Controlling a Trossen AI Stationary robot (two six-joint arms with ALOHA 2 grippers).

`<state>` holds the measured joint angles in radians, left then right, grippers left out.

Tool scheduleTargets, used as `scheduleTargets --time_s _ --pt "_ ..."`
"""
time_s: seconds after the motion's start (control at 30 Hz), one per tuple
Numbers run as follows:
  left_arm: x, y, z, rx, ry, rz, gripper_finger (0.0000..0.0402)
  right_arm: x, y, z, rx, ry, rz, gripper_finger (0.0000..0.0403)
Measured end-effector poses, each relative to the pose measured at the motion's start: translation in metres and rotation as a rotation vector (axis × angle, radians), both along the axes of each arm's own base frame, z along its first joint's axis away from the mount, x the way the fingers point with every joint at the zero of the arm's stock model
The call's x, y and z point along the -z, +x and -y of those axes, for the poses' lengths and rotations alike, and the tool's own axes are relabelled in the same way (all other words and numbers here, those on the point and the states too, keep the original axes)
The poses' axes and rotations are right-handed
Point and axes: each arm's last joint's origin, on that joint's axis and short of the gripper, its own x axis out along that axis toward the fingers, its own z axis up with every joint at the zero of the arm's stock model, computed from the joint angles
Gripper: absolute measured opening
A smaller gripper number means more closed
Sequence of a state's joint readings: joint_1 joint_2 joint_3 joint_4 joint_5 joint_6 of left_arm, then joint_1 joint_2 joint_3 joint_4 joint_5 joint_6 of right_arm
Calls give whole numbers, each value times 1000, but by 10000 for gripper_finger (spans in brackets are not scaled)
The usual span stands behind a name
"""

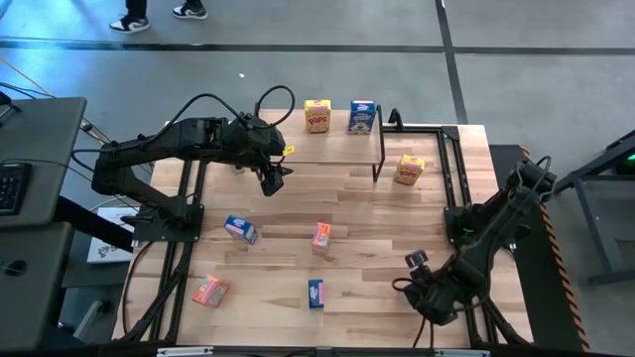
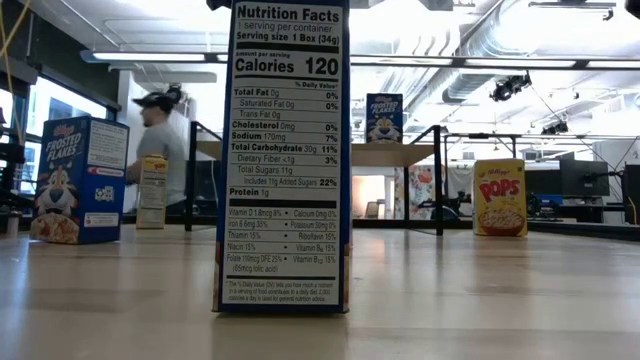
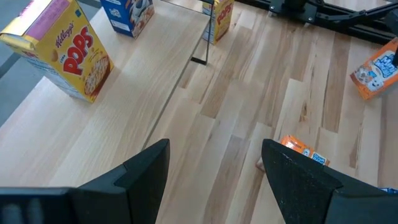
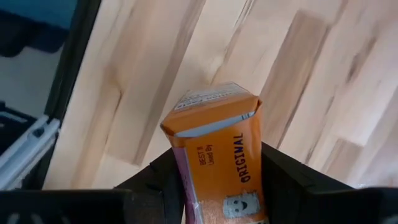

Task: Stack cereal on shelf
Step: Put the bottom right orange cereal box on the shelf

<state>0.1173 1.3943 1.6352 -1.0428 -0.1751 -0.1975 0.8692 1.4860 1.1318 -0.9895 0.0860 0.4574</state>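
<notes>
The right gripper's fingers (image 4: pixel 292 180) clasped an orange cereal box (image 4: pixel 217 155), seemingly above bare tabletop (image 4: pixel 323 74); the left gripper (image 3: pixel 214 180) hovered open.

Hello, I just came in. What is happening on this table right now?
A two-armed robot is stacking cereal boxes on the shelf. Two boxes, yellow and blue, stand on it already. The right gripper holds an orange box. The left gripper hangs open by the shelf. The other boxes are on the table.
</notes>
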Motion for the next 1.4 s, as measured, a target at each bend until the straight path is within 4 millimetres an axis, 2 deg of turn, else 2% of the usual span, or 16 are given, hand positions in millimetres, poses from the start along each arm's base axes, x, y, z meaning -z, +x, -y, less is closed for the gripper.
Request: scheduleTargets --time_s 0.3,0.4,0.53,0.7,1.03,1.4 --pt "12 13 -10 63 80 -86 246 -24 21 9 25 -1 87 154" --pt "19 20 -16 26 120 -118 246 -34 32 17 72 16 110 154" --pt "28 29 -18 59 169 -174 246 -47 46 30 141 31 133 154" --pt "31 36 -9 167 215 -198 246 -63 63 51 182 23 177 154" --pt "29 45 12 329 200 -118 246 -99 92 96 282 -31 329 154" --pt "21 54 22 352 223 -2 246 -132 107 144 372 -61 430 154"
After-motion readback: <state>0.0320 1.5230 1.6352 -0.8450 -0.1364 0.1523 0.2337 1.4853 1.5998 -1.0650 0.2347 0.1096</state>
